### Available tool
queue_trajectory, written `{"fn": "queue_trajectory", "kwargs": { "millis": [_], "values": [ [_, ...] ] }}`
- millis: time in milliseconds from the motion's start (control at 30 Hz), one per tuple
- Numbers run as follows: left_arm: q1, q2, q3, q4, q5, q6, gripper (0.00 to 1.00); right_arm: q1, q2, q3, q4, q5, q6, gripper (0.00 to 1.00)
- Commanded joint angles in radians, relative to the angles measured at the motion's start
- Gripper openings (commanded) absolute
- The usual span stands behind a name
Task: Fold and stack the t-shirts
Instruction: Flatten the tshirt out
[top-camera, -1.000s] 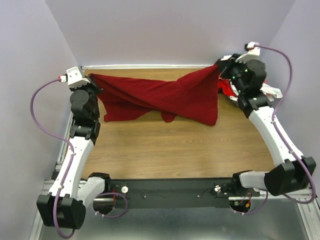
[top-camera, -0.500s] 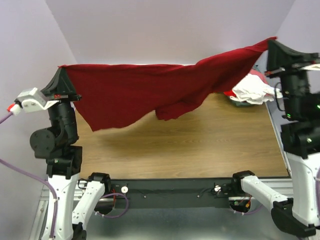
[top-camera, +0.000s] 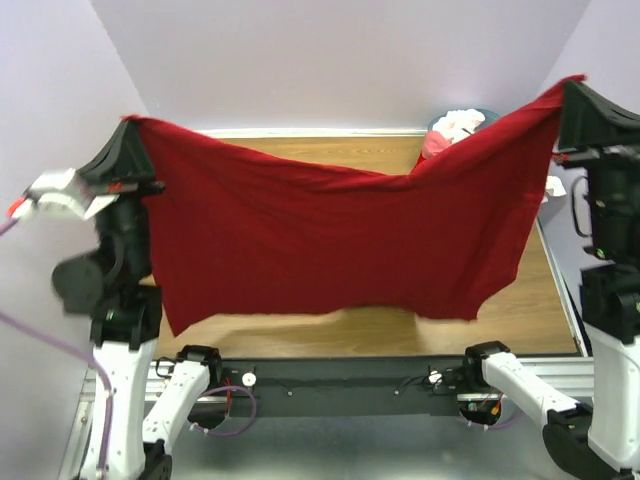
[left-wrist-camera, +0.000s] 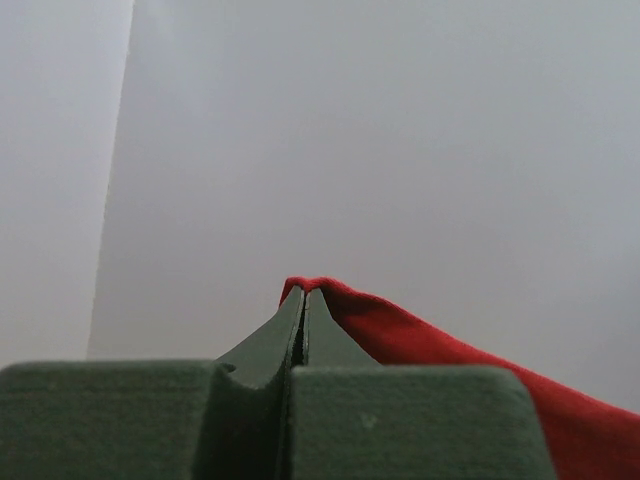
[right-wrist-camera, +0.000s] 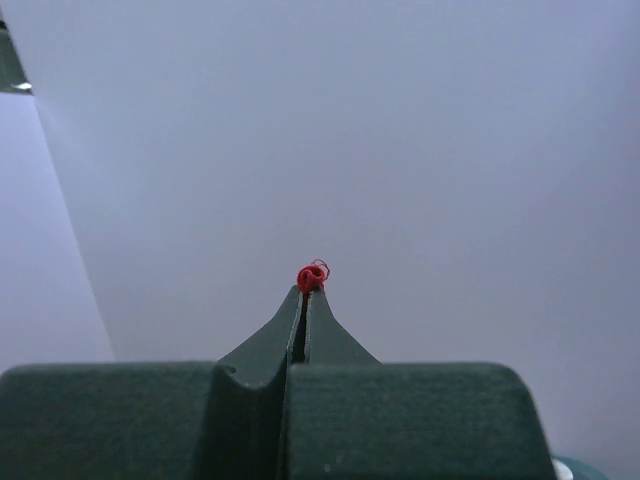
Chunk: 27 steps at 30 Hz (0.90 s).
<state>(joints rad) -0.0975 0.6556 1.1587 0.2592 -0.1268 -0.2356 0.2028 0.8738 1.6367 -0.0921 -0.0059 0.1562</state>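
Dark crimson t-shirt (top-camera: 330, 240) is spread wide in the air as one sheet, strung between both grippers across nearly the full width of the table (top-camera: 300, 150). Its top edge sags to a low point right of centre. The bottom hem hangs loose and uneven just above the near part of the wood, dropping lower at the left and right ends. The cloth is mostly flat, with soft diagonal folds near the right side.

Left arm (top-camera: 120, 300) stands upright at the left table edge with the wrist up high and the tip pointing up and inward. Right arm (top-camera: 610, 270) is upright at the right edge in a similar pose, its wrist slightly higher.

A pile of other shirts sits at the far right corner of the table, partly hidden behind the crimson cloth: white t-shirt (top-camera: 460, 122) on top, lighter red-pink t-shirt (top-camera: 438, 145) below it, and a sliver of teal behind.

Left gripper (left-wrist-camera: 305, 292) is clamped on the shirt's upper left corner. The cloth folds over the tips of the pressed-together fingers (left-wrist-camera: 265, 345) and trails off down and right. Right gripper (right-wrist-camera: 305, 290) is pinched on the upper right corner, with only a small red nub of cloth poking out above the tips.
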Motion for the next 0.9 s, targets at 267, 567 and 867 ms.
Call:
{"fn": "queue_trajectory", "kwargs": {
  "millis": [267,567,867],
  "values": [
    [0.005,0.429,0.047,0.089,-0.027,0.058,0.0,-0.005,0.375,0.053,0.008,0.155,-0.021,0.01],
    [0.005,0.302,0.049,0.103,-0.022,0.048,0.0,-0.006,0.436,0.157,0.008,0.096,-0.014,0.0],
    [0.005,-0.044,-0.054,0.069,-0.065,0.065,0.0,-0.006,0.255,0.103,0.006,0.07,-0.003,0.01]
  ]
}}
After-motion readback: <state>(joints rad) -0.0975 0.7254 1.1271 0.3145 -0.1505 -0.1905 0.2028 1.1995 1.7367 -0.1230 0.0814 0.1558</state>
